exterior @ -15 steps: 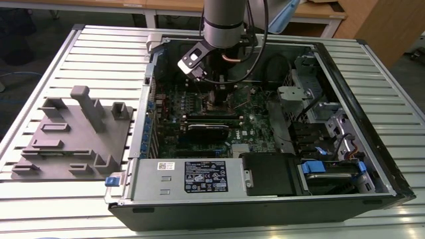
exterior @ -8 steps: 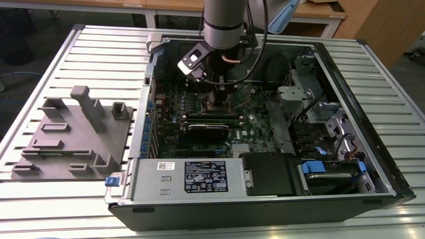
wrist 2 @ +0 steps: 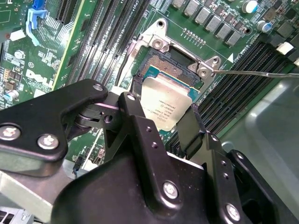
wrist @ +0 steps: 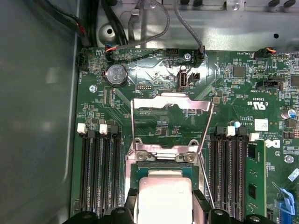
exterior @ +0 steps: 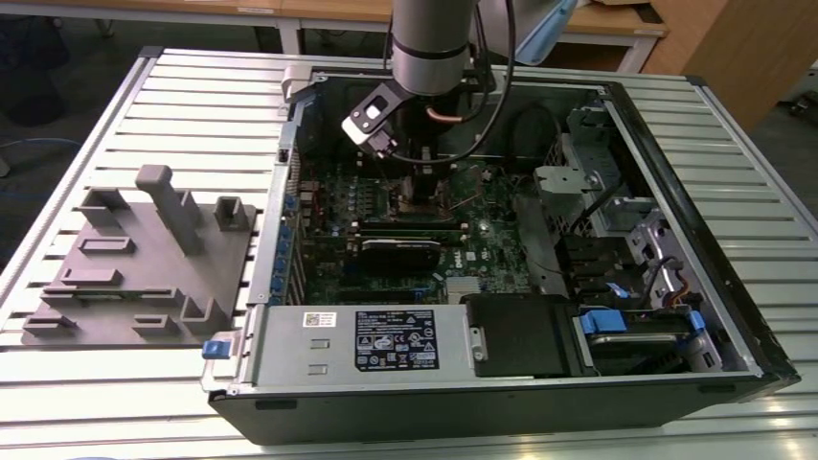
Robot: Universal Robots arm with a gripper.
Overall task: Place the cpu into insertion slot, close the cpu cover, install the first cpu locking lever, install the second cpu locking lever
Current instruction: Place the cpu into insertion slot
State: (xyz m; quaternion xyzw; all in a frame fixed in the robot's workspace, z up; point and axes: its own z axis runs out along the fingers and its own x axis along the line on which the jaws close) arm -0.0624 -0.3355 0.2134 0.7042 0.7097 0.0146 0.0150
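Note:
In both wrist views the cpu (wrist 2: 169,100) (wrist: 164,198), a small square chip with a silvery top, sits between my two black fingers (wrist 2: 134,100) just over the insertion slot (wrist 2: 172,59). Part of the slot's dark pin field shows beyond the chip's edge. My gripper (wrist 2: 163,106) (wrist: 164,201) is shut on the chip's two opposite sides. The cpu cover (wrist: 171,99), a thin metal frame, is swung open away from the socket. Two thin wire locking levers (wrist: 132,122) (wrist: 206,127) stand released beside it. In the exterior view the gripper (exterior: 416,187) reaches down into the open computer case.
Long black memory slots (wrist: 100,170) (wrist: 229,172) flank the socket on both sides. A black card (exterior: 402,254) and the power supply (exterior: 371,340) lie nearer the case front. A grey fixture (exterior: 141,259) stands on the slatted table at the exterior view's left. Cables (wrist: 149,28) run near the case wall.

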